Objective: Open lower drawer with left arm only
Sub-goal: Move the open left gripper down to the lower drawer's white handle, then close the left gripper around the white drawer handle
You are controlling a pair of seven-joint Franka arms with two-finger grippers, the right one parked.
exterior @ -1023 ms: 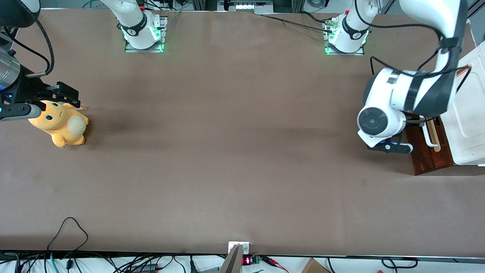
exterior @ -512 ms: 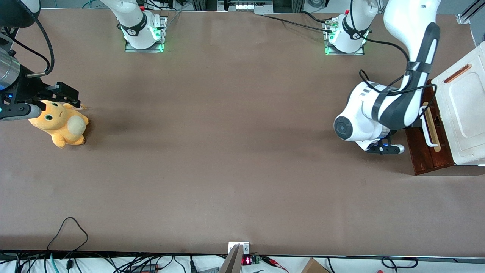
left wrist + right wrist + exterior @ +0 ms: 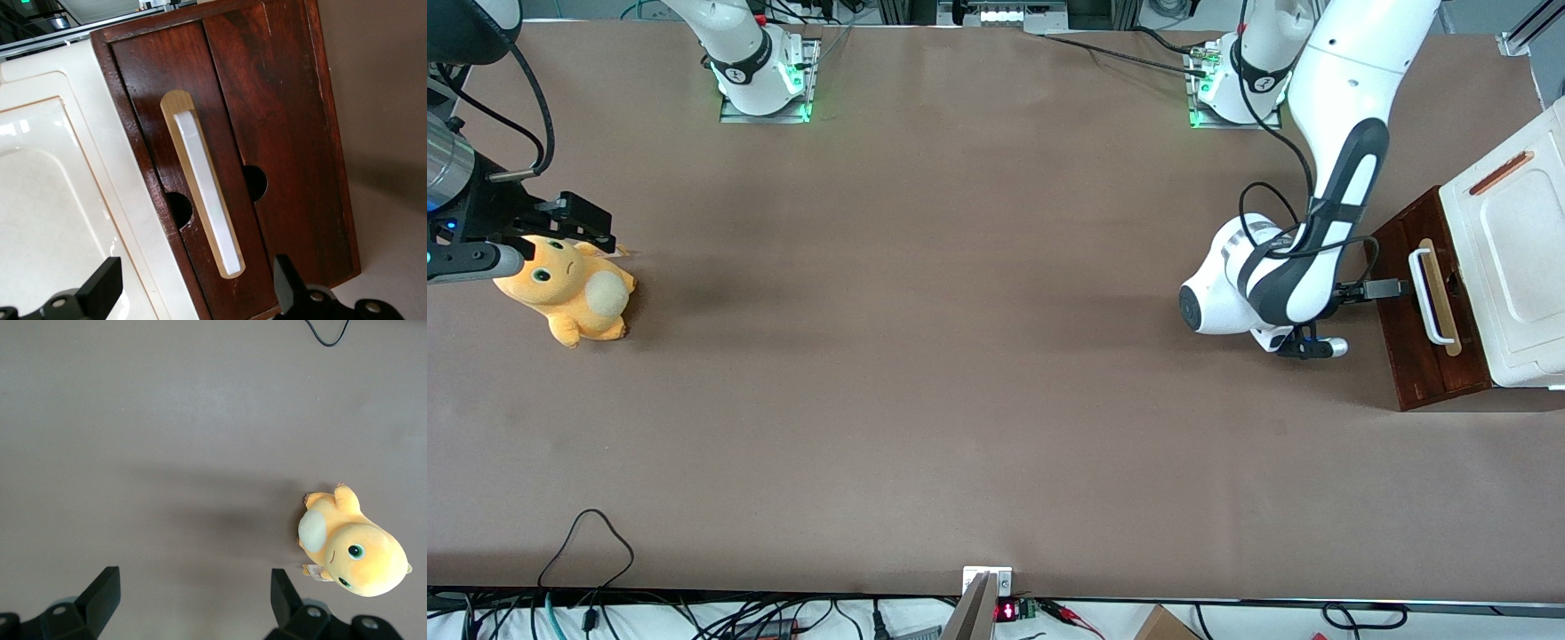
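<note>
— Where do we stand with the lower drawer?

— It sits at the working arm's end of the table, its dark wooden front facing sideways toward the arm and tucked against the white cabinet. We judge it to be shut or nearly so; no pale inside shows.

— And our gripper?

— It hangs off the left arm, just in front of the drawer, with its fingers spread wide and holding nothing. In the wrist view the upper drawer's white handle lies between the two fingers but is not yet touched.

— So how do we take it well?

— We move in until a finger reaches into the round notch at the drawer's top edge, aiming near its middle so the pull stays even. We close firmly, then draw straight away from the cabinet, along the drawer's own line.

— What might go wrong?

— A grip near one end could twist the drawer and jam it, or drag the whole cabinet along the table. We pull slowly.
</note>
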